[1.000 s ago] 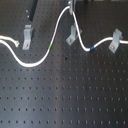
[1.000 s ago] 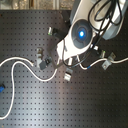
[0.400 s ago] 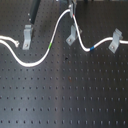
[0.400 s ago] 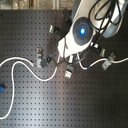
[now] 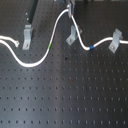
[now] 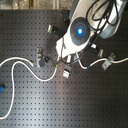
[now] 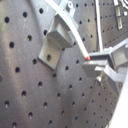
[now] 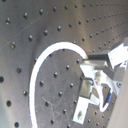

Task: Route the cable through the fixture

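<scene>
Reading the first exterior view's left to right: the left clip stood beside the cable, which ended nearby. The cord rose past its green band to my gripper, held high so I could drop it into the fixture below. Past the blue band it reached the right clip. I could not tell my jaws' width. Against the earlier frames, my gripper had shifted slightly.
</scene>
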{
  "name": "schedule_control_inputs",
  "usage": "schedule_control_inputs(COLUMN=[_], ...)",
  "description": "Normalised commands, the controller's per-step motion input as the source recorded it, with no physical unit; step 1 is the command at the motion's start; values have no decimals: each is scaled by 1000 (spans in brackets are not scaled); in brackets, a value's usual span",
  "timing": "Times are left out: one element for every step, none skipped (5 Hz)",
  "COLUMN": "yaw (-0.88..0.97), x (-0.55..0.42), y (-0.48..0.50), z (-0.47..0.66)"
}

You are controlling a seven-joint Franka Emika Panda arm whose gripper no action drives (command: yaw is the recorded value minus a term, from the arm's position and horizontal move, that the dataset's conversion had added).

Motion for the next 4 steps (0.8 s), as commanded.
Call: schedule_control_inputs(yaw=[-228, -174, -140, -66], x=[-15, -22, -103, -231], y=[70, 58, 27, 118], z=[649, 257, 579, 542])
